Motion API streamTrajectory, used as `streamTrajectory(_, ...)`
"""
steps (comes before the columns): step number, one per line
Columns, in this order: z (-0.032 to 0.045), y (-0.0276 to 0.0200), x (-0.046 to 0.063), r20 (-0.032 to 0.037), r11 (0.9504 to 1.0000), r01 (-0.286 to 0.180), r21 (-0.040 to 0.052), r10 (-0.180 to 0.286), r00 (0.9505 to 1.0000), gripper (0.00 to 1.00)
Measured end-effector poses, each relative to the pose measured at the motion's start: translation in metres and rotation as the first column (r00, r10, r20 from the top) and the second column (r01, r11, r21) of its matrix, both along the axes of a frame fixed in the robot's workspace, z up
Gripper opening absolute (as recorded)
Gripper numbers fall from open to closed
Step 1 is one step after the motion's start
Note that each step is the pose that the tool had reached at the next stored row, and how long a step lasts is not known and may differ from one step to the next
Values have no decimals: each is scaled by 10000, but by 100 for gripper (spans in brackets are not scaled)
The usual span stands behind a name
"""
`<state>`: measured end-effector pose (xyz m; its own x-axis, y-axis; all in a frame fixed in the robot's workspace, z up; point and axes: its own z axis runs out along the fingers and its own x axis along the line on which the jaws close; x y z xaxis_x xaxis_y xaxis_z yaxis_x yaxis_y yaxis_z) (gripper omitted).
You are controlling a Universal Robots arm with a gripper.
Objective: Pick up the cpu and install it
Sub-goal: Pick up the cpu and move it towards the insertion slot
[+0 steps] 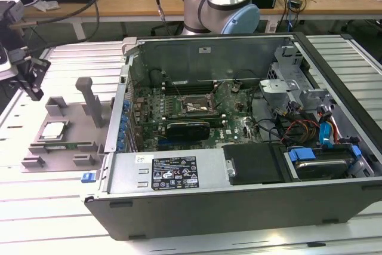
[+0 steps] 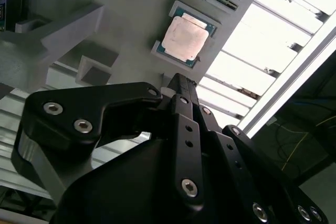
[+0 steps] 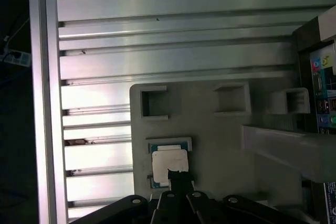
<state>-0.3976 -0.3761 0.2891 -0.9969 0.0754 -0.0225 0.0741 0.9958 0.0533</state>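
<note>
The cpu [image 1: 54,130] is a small square chip with a pale silver top, lying flat in a recess of the grey fixture plate [image 1: 36,153] on the exterior view's left. Both wrist views look down on the cpu [image 2: 185,39] [image 3: 168,161] in its recess. My gripper [image 1: 34,88] hangs above and behind the plate, a short way off the chip. Its black fingers [image 2: 178,85] lie together, shut on nothing, and the gripper [image 3: 177,174] tip overlaps the chip's edge in the first wrist view. The dark square socket [image 1: 194,106] sits on the motherboard inside the open computer case [image 1: 239,207].
Grey upright blocks [image 1: 89,97] rise from the fixture plate close to the case's side wall. The table is ribbed aluminium [image 1: 36,207]. Inside the case are drive cages [image 1: 298,94], cables [image 1: 298,128] and a black cover [image 1: 253,162]. The arm's base [image 1: 221,4] stands behind the case.
</note>
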Motion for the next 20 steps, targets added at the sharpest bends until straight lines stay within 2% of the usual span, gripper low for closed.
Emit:
streamTrajectory(4,-81,-8,0,-57,10000,-1,0,1,10000,10)
streamTrajectory(7,-148,-23,0,-134,10000,0,0,0,9999,10)
streamTrajectory(8,-188,-36,0,-183,10000,0,0,0,9998,10)
streamTrajectory(12,-258,-83,-1,-272,10000,0,-2,0,9996,10)
streamTrajectory(13,-285,-110,0,-292,10000,1,0,-1,9996,10)
streamTrajectory(16,-326,-148,11,-308,10000,0,0,0,9995,10)
streamTrajectory(20,-367,-155,56,-307,10000,-14,0,14,9995,10)
